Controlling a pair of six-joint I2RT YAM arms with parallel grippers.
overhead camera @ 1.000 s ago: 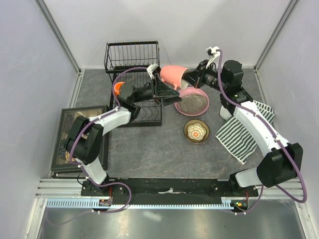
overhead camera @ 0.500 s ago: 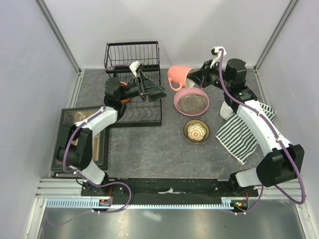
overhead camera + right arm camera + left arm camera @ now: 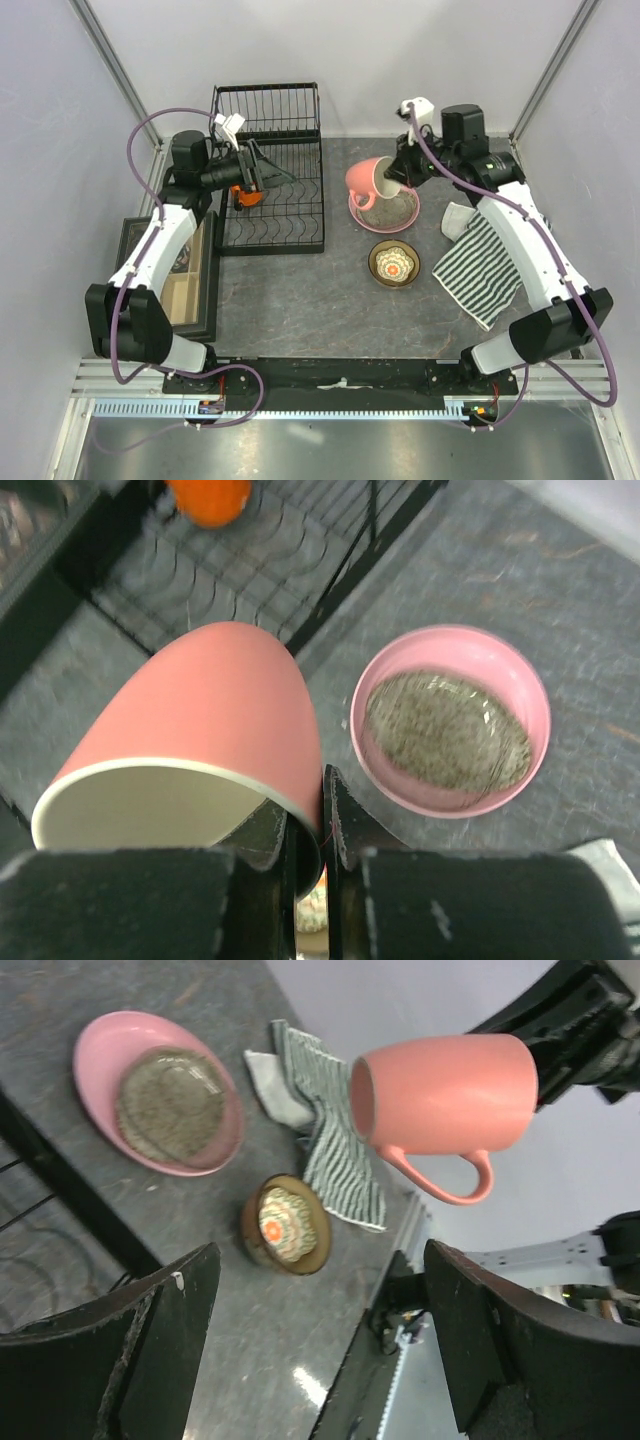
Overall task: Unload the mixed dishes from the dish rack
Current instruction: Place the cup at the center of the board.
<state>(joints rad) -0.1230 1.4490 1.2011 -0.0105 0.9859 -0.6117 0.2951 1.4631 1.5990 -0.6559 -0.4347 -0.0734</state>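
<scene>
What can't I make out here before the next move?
Orange mug in black wire rack: top view, partly behind left gripper; right wrist, cut by top edge.
Tan-brown round bowl: right wrist, mostly behind gripper fingers.
Contents of black-framed box: top view, under left arm, too small.

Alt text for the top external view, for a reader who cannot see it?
The right pincer grips a pink mug by its rim, holding it aloft on its side beside a pink shallow dish. The left pincer, open, hovers over the black dish rack, where an orange mug sits; a brown bowl and striped cloth lie nearby.
</scene>
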